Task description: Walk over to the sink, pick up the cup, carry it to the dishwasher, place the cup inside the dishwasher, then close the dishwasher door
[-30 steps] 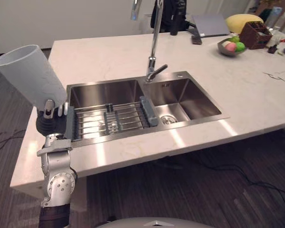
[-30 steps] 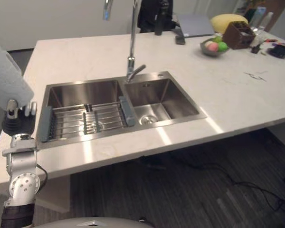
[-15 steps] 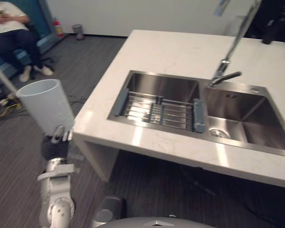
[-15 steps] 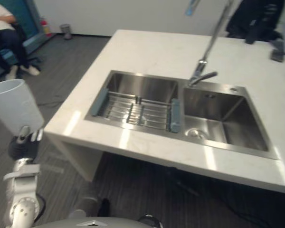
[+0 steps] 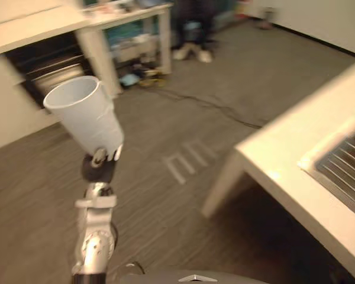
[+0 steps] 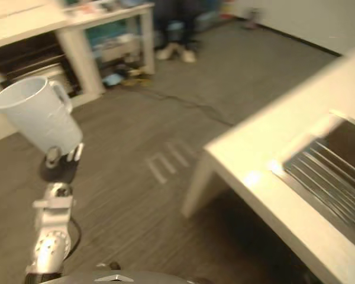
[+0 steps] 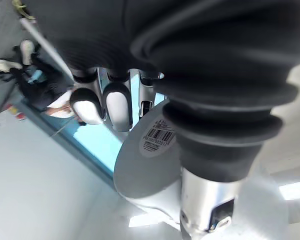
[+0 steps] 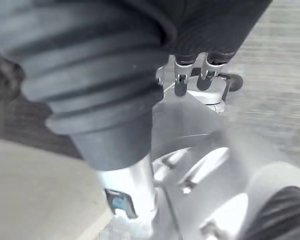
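1. At the left of the eye views, the cup point(image 5: 83, 115) is raised over the floor, mouth up and tilted, its base clamped in the left hand point(image 5: 100, 160).
2. In the left wrist view the fingers point(image 7: 115, 107) curl round the cup's bottom, with its labelled underside toward the camera.
3. Right hand point(image 8: 210, 20): I cannot tell its state.
4. The counter point(image 5: 296, 171) lies at right, well apart from the cup. A dark opening point(image 5: 47, 65) at upper left may be the dishwasher.
5. The cup looks light, stiff and smooth-walled, so probably slippery. Gripped this low it seems top-heavy, and a hold by the handle point(image 6: 59, 94) or mid-wall would likely be steadier.
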You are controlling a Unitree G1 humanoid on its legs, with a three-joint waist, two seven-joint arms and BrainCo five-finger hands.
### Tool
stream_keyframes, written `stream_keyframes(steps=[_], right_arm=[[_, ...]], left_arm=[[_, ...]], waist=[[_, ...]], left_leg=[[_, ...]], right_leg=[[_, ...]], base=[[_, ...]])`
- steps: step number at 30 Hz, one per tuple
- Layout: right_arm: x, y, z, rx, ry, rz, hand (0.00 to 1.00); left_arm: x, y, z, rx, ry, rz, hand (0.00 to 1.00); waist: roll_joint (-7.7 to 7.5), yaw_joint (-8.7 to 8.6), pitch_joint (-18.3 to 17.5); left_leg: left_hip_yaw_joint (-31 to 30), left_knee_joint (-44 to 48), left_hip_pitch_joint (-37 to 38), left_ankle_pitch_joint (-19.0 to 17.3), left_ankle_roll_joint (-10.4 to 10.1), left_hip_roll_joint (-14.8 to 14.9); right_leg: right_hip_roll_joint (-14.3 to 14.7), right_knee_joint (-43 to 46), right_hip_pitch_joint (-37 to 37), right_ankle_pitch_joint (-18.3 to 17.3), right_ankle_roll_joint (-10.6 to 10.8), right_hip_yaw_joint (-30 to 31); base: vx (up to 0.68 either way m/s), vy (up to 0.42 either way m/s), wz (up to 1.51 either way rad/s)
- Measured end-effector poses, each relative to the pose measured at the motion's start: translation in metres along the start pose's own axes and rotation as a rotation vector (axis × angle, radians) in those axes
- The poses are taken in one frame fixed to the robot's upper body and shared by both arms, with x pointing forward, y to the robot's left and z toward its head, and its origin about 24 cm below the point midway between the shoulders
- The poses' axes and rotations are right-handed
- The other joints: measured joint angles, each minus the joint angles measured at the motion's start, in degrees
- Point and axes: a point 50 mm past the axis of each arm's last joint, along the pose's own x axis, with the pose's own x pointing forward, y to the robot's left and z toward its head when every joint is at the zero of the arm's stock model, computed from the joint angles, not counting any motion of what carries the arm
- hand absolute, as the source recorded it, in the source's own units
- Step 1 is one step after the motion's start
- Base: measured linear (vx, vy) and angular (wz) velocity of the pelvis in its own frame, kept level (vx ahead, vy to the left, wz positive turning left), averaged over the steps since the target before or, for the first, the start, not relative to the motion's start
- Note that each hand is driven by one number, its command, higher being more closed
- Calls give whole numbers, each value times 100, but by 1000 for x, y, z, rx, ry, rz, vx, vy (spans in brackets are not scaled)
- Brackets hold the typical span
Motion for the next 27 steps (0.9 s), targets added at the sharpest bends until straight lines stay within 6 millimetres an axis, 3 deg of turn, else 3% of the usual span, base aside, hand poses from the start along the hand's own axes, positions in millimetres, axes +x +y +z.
stream_keyframes(steps=[1, 2, 3, 4, 5, 6, 7, 8, 9, 10, 11, 12, 13, 14, 15, 16, 17, 20, 21, 22, 23, 24, 25, 26, 27], right_arm=[[1, 3, 2, 3, -13, 10, 0], [0, 7, -8, 39, -1, 18, 0], [0, 12, -20, 77, 23, 28, 0], [-4, 9, -34, 113, 46, 17, 0], [-7, 2, -35, 107, 46, 3, 0], [-4, 4, -25, 87, 8, 11, 0], [-1, 7, -10, 64, -40, 23, 0], [3, 21, 5, 30, -104, 66, 0], [4, 23, 5, 29, -113, 71, 0], [4, 31, 6, 9, -134, 94, 0], [4, 38, 2, -36, -129, 125, 0], [5, 48, -6, -66, -103, 159, 0], [5, 56, -13, -83, -83, 186, 0], [6, 82, -32, -88, -36, 256, 0], [6, 89, -41, -88, -12, 270, 0], [6, 90, -38, -117, -21, 282, 0], [7, 90, -32, -147, -39, 288, 0], [9, 96, -32, -172, -28, 308, 0], [11, 96, -26, -205, -32, 299, 0], [13, 94, -13, -259, -53, 300, 0], [14, 94, -7, -290, -64, 301, 0], [15, 101, -4, -336, -66, 315, 0], [17, 107, -2, -367, -65, 324, 0], [17, 109, -2, -371, -60, 322, 0], [18, 108, 2, -388, -64, 315, 0]], left_arm=[[6, -2, -2, -5, -12, -3, 100], [15, -6, -12, -16, 12, -25, 100], [20, -13, -21, -8, 59, -71, 100], [18, -20, -40, -19, 155, -113, 100], [14, -25, -47, -33, 190, -126, 100], [12, -29, -52, -41, 211, -147, 100], [12, -30, -52, -38, 209, -146, 100], [13, -27, -51, -21, 213, -130, 100], [12, -26, -52, -20, 217, -129, 100], [9, -27, -55, -19, 234, -130, 100], [6, -31, -59, -41, 240, -140, 100], [6, -32, -59, -44, 240, -160, 100], [7, -32, -57, -41, 235, -174, 100], [8, -32, -48, -3, 227, -216, 100], [4, -27, -49, 5, 241, -207, 100], [-3, -24, -51, -3, 255, -179, 100], [-12, -19, -51, 0, 269, -147, 100], [-13, -16, -50, 10, 270, -138, 100], [-16, -14, -48, 15, 270, -122, 100], [-21, -7, -44, 26, 263, -84, 100], [-24, -4, -42, 36, 259, -64, 100], [-26, 2, -33, 62, 243, -46, 100], [-26, 6, -31, 78, 250, -38, 100], [-29, 8, -32, 78, 262, -28, 100], [-33, 8, -35, 72, 282, -24, 100]], waist=[[5, -6, 31], [-95, -83, 51], [-360, -213, 57], [-564, -539, 44], [-503, -534, 24], [-304, -299, 55], [-186, -122, 53], [-178, 23, 66], [-181, 28, 68], [-147, 55, 90], [107, 48, 112], [-19, 82, 61], [-183, 105, 39], [-1020, 212, 16], [-1150, 82, 70], [-1094, 120, 69], [-948, 244, 81], [-791, 228, -60], [-644, 252, -77], [-358, 268, -53], [-204, 287, -70], [-316, 295, -135], [-406, 286, -198], [-371, 279, -206], [-329, 194, -171]], left_leg=[[-184, -109, 63, 42, -8, 3], [-677, -148, -67, 52, -17, -108], [-1112, -204, -174, 34, -1, -383], [-1563, -259, -224, 187, -42, -569], [-1581, -211, -262, 227, -103, -562], [-1548, -357, -264, 348, -118, -572], [-1470, -493, -232, 391, -105, -544], [-1333, -576, -53, 403, -102, -441], [-1338, -576, 1, 403, -102, -402], [-1366, -574, 189, 391, -120, -162], [-1522, -546, 278, 272, -252, 269], [-1685, -547, 176, 185, -299, 381], [-1799, -520, 77, 166, -328, 371], [-1752, -664, 2, 140, -396, 94], [-1692, -180, -197, 189, -319, 153], [-1559, 455, -457, -85, -392, 252], [-1674, 521, -482, -217, -553, 274], [-2134, 128, -350, 29, -562, 140], [-2190, -142, -209, 204, -554, 173], [-2247, -310, -65, 281, -576, 402], [-2255, -398, -33, 311, -626, 515], [-2185, -556, 9, 419, -684, 449], [-2164, -802, 39, 561, -731, 467], [-2056, -912, 101, 700, -682, 484], [-1591, -954, 66, 793, -508, 473]], right_leg=[[299, -241, -308, -90, -234, 370], [860, -767, -698, -252, -475, 1252], [1253, -1401, -896, -339, -671, 2104], [1564, -1616, -779, -233, -299, 3079], [1623, -1712, -719, -183, -164, 3262], [1751, -1870, -684, -20, 56, 3557], [1797, -1868, -757, 36, 36, 3653], [1840, -1467, -849, 76, 2, 3852], [1871, -1349, -851, 110, -35, 3885], [2070, -746, -920, 430, -201, 4090], [2414, -237, -1181, 415, -264, 4498], [2733, -846, -1110, -65, -155, 4816], [2799, -1428, -1038, -33, -126, 4999], [2728, -2478, -964, 135, -224, 5445], [2662, -2437, -891, 175, -56, 5335], [2712, -2451, -805, 127, -56, 5261], [2818, -2476, -590, 127, -6, 5210], [2823, -2608, -248, 204, -54, 5244], [2882, -2447, -228, 212, -63, 5244], [3033, -2084, -387, 179, -142, 5288], [3146, -2031, -477, 105, -211, 5374], [3169, -2648, -403, 352, -235, 5373], [3116, -2692, -412, 189, -162, 5217], [3120, -2685, -428, 185, -163, 5148], [3080, -2692, -415, 161, -202, 4942]], base=[[76, 54, 168], [-3, -33, 205], [2, -116, 334], [52, -145, 288], [118, -82, 220], [137, -9, 42], [133, -5, -17], [90, -22, -32], [80, -66, 3], [51, -61, 55], [49, -95, 81], [-30, -96, 83], [-49, -176, 101], [32, -276, 138], [108, -248, 143], [190, -191, 108], [153, -76, 61], [262, 17, 98], [106, -31, 67], [66, -41, 42], [30, -63, 16], [-47, -103, 20], [-46, -119, 28], [-57, -107, 56], [-42, -27, 56]])
